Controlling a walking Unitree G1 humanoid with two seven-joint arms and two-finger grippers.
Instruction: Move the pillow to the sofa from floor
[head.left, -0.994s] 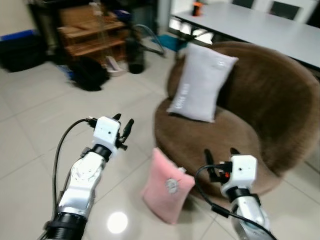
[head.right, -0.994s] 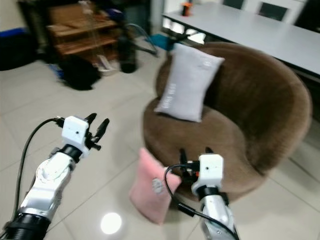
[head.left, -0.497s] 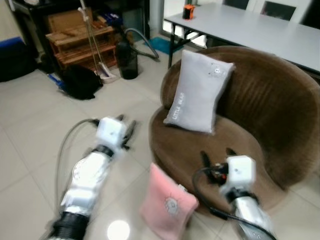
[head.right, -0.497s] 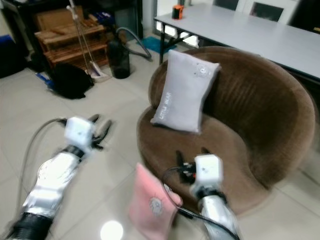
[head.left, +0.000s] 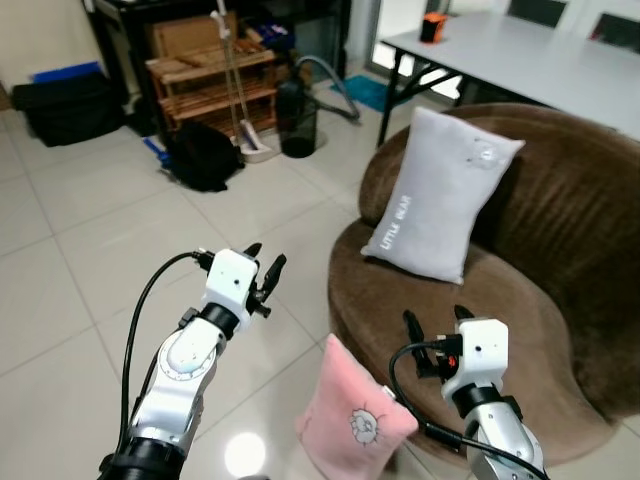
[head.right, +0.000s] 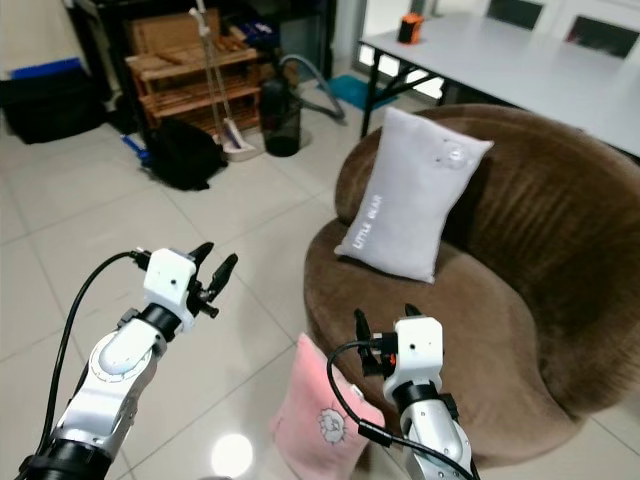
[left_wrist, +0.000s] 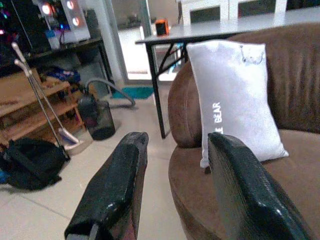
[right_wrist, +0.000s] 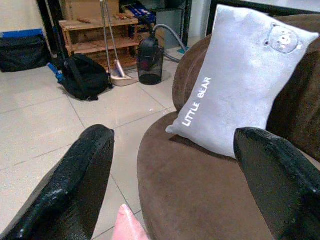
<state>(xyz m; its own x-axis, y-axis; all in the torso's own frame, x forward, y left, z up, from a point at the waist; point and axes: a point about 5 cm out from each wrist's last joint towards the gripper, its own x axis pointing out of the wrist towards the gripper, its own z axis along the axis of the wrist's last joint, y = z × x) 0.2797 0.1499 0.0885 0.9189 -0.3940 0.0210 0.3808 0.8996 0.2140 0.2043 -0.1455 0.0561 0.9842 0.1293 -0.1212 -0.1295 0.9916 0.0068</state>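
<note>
The pink pillow (head.left: 352, 421) stood on the floor (head.left: 90, 270), leaning against the front edge of the brown sofa (head.left: 560, 260), between the two raised arms. The left gripper (head.left: 264, 268) hung over the floor beside the sofa with its fingers spread and empty, and the right gripper (head.left: 437, 322) hovered over the sofa's front edge, likewise spread and empty. Farther back, a grey pillow (head.left: 442, 194) leaned against the sofa's backrest.

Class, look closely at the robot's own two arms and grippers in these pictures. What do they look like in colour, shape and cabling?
Both arms are silver, rounded metal segments with black joints. Each ends in a white boxy wrist block carrying two long black fingers: the left gripper and the right gripper. A black cable loops outside each arm to its wrist block. In the left wrist view, the fingers look glossy black and broad.
</note>
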